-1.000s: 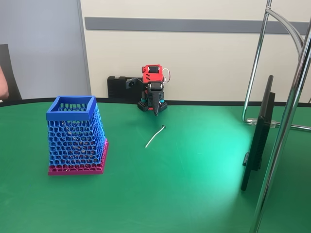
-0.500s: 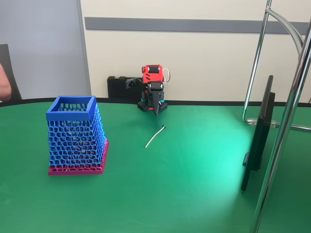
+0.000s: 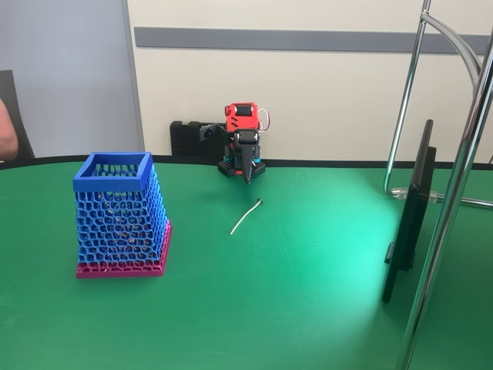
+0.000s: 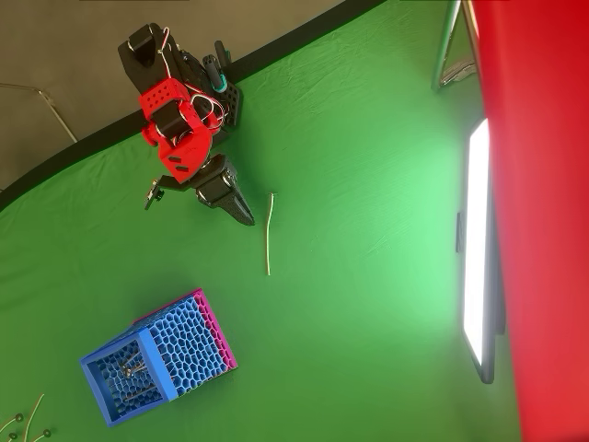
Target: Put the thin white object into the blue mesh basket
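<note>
The thin white object (image 3: pixel 245 216) lies flat on the green table, its small dark tip toward the arm; the overhead view shows the same strip (image 4: pixel 269 234) running lengthwise. The blue mesh basket (image 3: pixel 117 212) stands upright at the left on its magenta-pink base, and from above the basket (image 4: pixel 156 358) shows its open square rim. The red and black arm is folded at the table's far edge with my gripper (image 3: pixel 247 178) pointing down, shut and empty, a short way behind the strip. In the overhead view the gripper (image 4: pixel 247 218) ends just left of the strip's upper end.
A dark flat screen (image 3: pixel 410 212) stands on edge at the right beside chrome stand tubes (image 3: pixel 451 208). A person's arm (image 3: pixel 6 135) shows at the left edge. A few small thin bits (image 4: pixel 23 419) lie at the overhead view's bottom left corner.
</note>
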